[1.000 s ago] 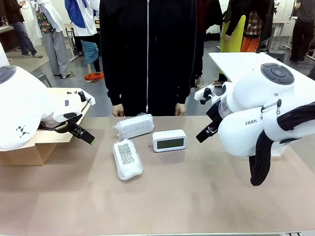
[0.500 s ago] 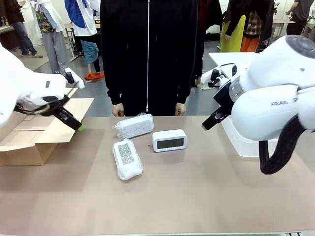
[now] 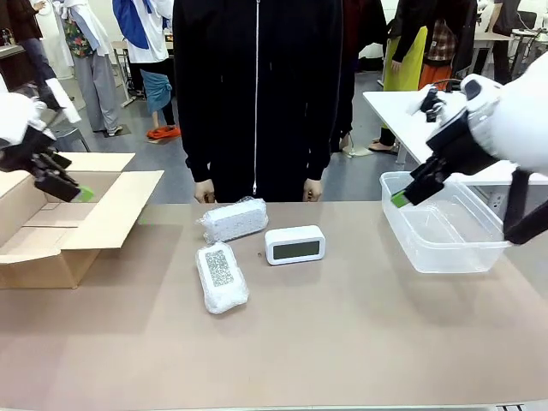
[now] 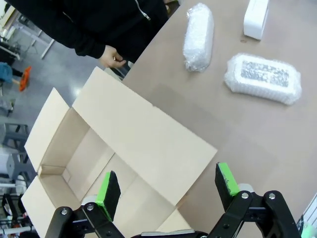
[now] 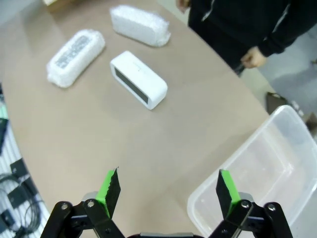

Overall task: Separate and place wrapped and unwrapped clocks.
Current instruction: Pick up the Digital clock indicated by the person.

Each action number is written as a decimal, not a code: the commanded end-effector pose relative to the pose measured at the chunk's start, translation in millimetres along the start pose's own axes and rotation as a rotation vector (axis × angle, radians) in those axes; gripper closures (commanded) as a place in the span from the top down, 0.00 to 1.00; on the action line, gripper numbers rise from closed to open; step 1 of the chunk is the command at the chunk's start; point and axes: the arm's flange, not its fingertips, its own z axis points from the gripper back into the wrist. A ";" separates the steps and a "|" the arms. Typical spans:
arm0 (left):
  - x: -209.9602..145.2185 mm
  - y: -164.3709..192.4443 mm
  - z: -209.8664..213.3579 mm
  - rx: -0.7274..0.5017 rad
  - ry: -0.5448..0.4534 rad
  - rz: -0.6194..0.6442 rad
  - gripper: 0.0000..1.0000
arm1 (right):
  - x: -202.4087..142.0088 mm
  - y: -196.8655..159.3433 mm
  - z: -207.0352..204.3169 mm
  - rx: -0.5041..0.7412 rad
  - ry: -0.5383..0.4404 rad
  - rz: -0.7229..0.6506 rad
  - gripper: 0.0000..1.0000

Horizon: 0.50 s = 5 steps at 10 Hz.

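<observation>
White bare clock [image 3: 294, 245] lies mid-worktop [image 3: 342, 342], untouched. One bundle [image 3: 233, 220] sits at its ten o'clock, the second bundle [image 3: 222, 276] at its eight. A cardboard box [image 3: 94, 218] stands far out at nine, a clear bin [image 3: 445, 257] at three. Left tool [image 4: 167, 182] hangs released above the box, right tool [image 5: 168, 187] released by the bin's rim. Sorting looks unstarted; next, a tool must come down squarely over one item and clench.

Table [image 3: 342, 342]: matt, smooth tan top. Wrapped bundle [image 3: 222, 276]: bumpy, faintly shiny clear-white bubble plastic. Clock [image 3: 294, 245]: smooth white plastic, dull grey screen. Box [image 3: 103, 218]: matt brown cardboard. Tub [image 3: 462, 257]: glossy clear plastic. Person's jacket [image 3: 257, 86]: matt black cloth.
</observation>
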 end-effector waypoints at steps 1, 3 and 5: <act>-34.2 -0.2 21.6 -0.085 -0.038 -0.097 1.00 | -11.7 -27.6 16.7 0.109 -0.020 0.048 1.00; -59.4 21.7 45.0 -0.134 -0.065 -0.127 1.00 | -27.6 -52.3 40.4 0.165 -0.068 0.085 1.00; -82.2 40.2 59.5 -0.200 -0.109 -0.153 1.00 | -45.2 -81.9 53.0 0.194 -0.084 0.162 1.00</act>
